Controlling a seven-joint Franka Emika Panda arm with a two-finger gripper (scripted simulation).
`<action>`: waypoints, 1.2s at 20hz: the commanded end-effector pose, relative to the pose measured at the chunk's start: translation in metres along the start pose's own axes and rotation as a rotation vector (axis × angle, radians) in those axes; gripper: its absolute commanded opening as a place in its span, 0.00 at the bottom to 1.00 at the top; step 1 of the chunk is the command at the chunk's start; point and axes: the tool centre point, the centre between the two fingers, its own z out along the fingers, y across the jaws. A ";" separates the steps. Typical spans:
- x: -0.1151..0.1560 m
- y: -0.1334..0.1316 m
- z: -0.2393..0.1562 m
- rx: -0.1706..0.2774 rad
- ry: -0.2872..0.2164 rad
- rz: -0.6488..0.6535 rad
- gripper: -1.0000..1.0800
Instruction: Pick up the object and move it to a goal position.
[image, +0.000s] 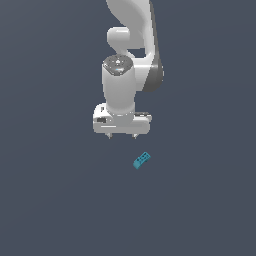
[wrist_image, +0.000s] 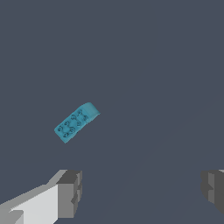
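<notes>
Pincer (image: 121, 136) spread, block (wrist_image: 76, 122) dots in both views

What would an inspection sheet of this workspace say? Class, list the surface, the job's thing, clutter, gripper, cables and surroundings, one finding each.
Surface: plain dark grey-blue ground, no markings.
Job's thing: teal-blue block lying on the ground at a slant, dotted face up, ungripped.
Clutter: nothing seen.
Gripper: white gripper pointing down, fingers spread wide, empty; the block is apart from it, toward the exterior view's right and nearer the camera.
Cables: nothing seen.
Surroundings: nothing seen beyond the arm; no goal marker visible.
</notes>
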 end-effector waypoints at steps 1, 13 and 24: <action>0.000 0.000 0.000 0.000 0.000 0.000 0.96; -0.009 0.007 0.012 0.013 -0.030 0.012 0.96; -0.005 -0.002 0.019 0.012 -0.029 0.085 0.96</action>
